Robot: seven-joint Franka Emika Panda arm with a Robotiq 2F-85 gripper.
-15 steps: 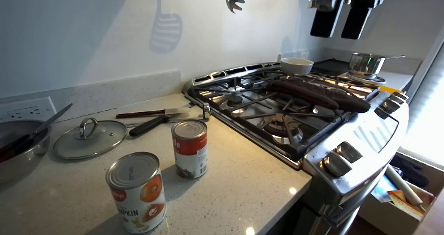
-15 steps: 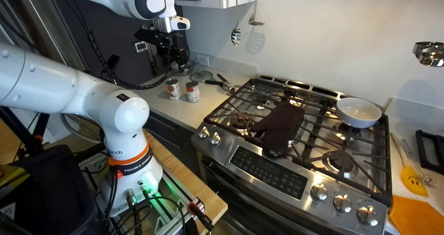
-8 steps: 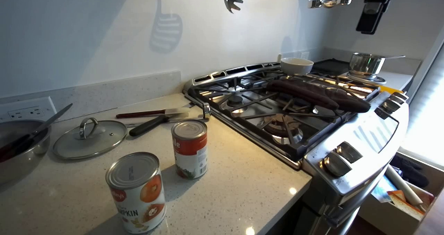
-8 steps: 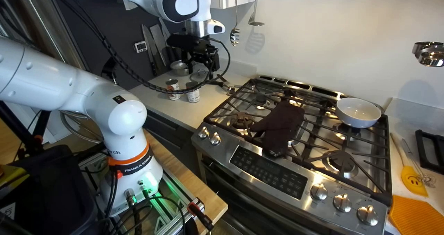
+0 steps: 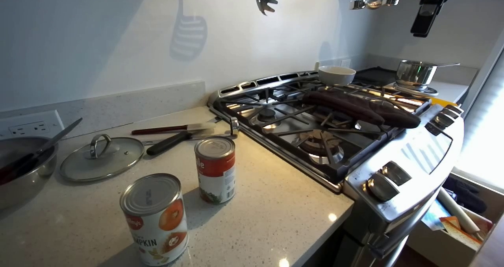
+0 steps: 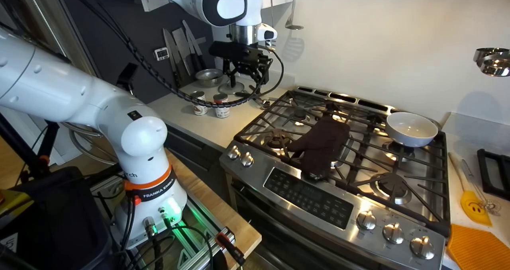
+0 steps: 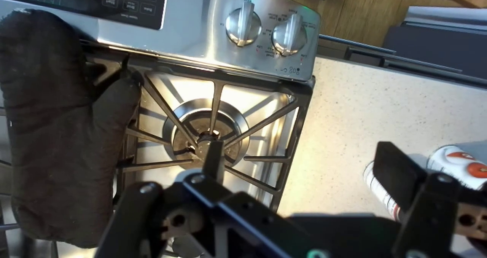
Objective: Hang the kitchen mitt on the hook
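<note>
On the stove [image 6: 255, 176], sides as seen from its front: mitt [image 6: 324, 142] across the middle, lying roughly front to back; bowl [image 6: 412, 128] right rear. Left counter [image 5: 275, 216]: utensils [image 5: 167, 143] near stove's left edge, toward its rear; cans [image 5: 215, 168] left of its front half; lid [image 5: 114, 162] well left of its rear half; mixing bowl [image 5: 33, 188] farthest from it. Right counter [image 5: 451, 89]: spatula [image 6: 474, 209] and whisk [image 6: 494, 206] beside stove, cloth [image 6: 480, 246] by its front right corner, pot [image 5: 415, 73] farther right. Cups [image 6: 496, 69] hang high to stove's right. Robot base [image 6: 149, 206] out in front, off its left corner
</note>
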